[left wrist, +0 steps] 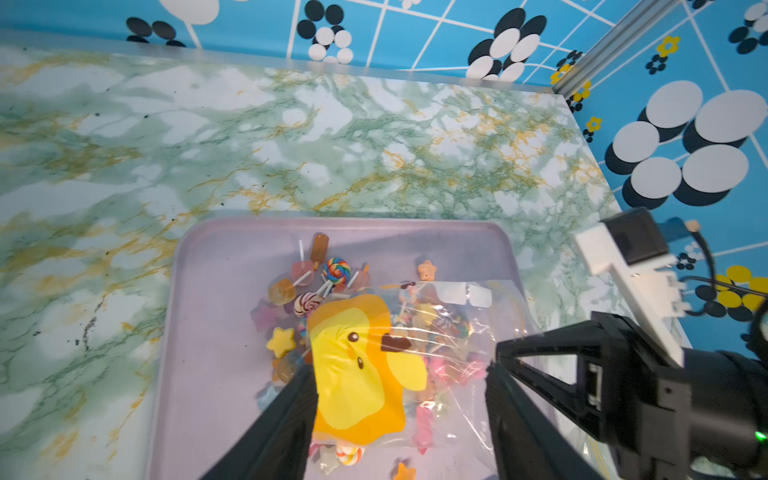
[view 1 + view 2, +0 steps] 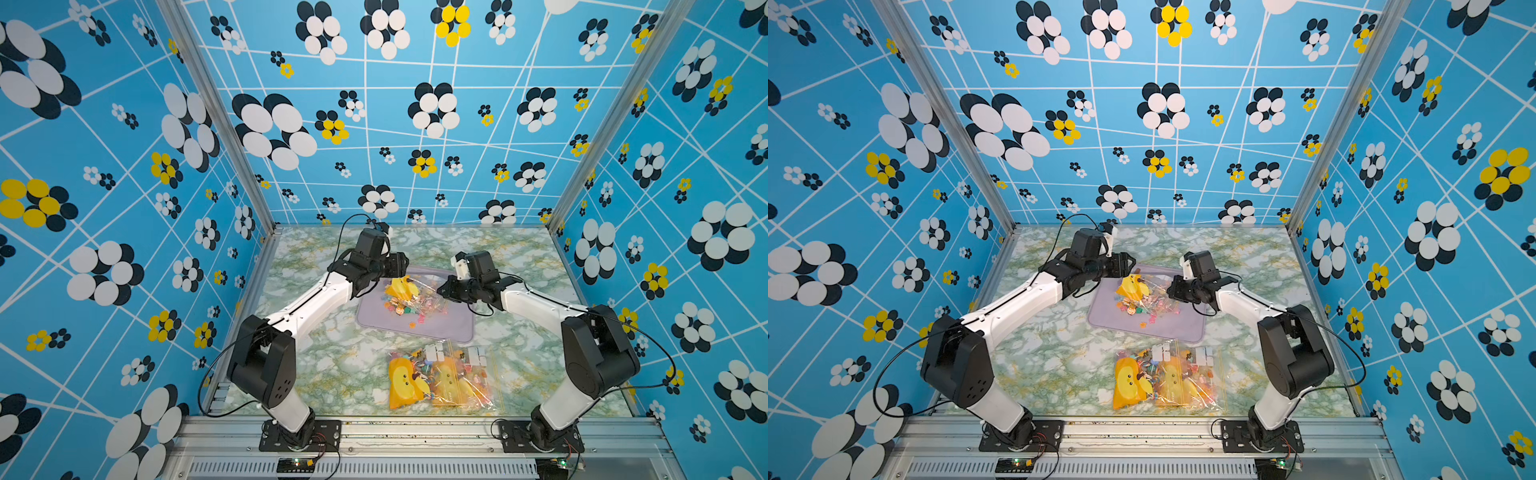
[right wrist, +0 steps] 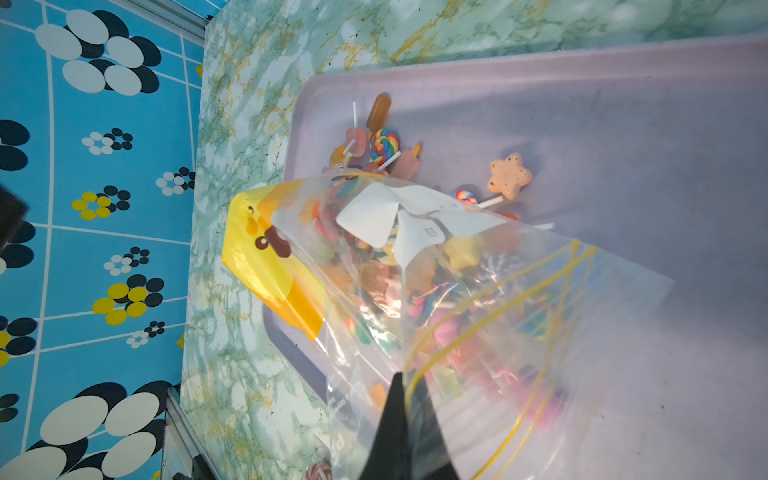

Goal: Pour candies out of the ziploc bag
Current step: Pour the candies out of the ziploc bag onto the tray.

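On the lavender tray [image 2: 451, 328] in the middle of the marbled table [image 2: 332, 374], the ziploc bag [image 2: 415, 289] is seen lying with its yellow duck-printed end toward the left arm and its yellow-lined edge toward the right arm. Some of the candies [image 1: 336, 268] are spread on the tray beside the bag (a rainbow swirl lollipop, a brown ice-lolly shape, several stars). A good many more can be made out through the clear plastic in the right wrist view.

The right gripper [image 3: 409, 386] is closed on the bag's film close to the yellow lines, and that edge appears lifted off the tray. The left gripper [image 1: 399, 370] is spread wide, its two fingers still well above the duck end with nothing pinched between them. Neither finger touches the plastic.

The pouring step is judged to be in hand and only partly done. The yellow-lined edge is the mouth. For the next move, a firm pinch on the closed end would be called for, so that it can be raised above the mouth. The sweets inside could then be tipped over the tray rather than the table. Two further filled bags [image 2: 440, 378] are seen near the table's front edge, apart from the tray.
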`<state>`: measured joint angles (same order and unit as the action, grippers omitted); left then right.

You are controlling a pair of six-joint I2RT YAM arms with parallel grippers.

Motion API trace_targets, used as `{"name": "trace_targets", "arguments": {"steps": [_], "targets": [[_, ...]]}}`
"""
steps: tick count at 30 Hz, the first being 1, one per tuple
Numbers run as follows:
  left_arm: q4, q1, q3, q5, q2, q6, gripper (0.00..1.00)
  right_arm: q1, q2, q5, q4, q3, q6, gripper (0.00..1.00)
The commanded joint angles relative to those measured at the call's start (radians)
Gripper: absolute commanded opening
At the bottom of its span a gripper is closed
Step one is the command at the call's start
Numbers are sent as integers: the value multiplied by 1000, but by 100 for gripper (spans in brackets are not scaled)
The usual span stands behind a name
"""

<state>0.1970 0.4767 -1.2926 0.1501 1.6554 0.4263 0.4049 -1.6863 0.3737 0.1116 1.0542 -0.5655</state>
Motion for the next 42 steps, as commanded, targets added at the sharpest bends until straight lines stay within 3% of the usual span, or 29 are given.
{"name": "trace_targets", "arguments": {"steps": [1,18,20,23,26,34,42], "targets": [[-37,-1,21,54,53,38,66,-2,-10,17,-13,-10,-13,4],[-75,-7,65,83,189,45,56,10,-14,21,3,10,-11,4],[-75,-7,62,91,194,46,45,12,-14,19,5,14,-14,4],[-72,-7,65,82,194,43,16,15,-13,18,9,18,-13,4],[-67,-7,67,64,176,33,0,17,-15,16,13,21,-11,4],[-105,5,69,50,56,9,0,17,-19,7,14,16,1,4],[-68,89,20,-83,-35,-112,0,17,-45,20,-26,14,-17,4]]}}
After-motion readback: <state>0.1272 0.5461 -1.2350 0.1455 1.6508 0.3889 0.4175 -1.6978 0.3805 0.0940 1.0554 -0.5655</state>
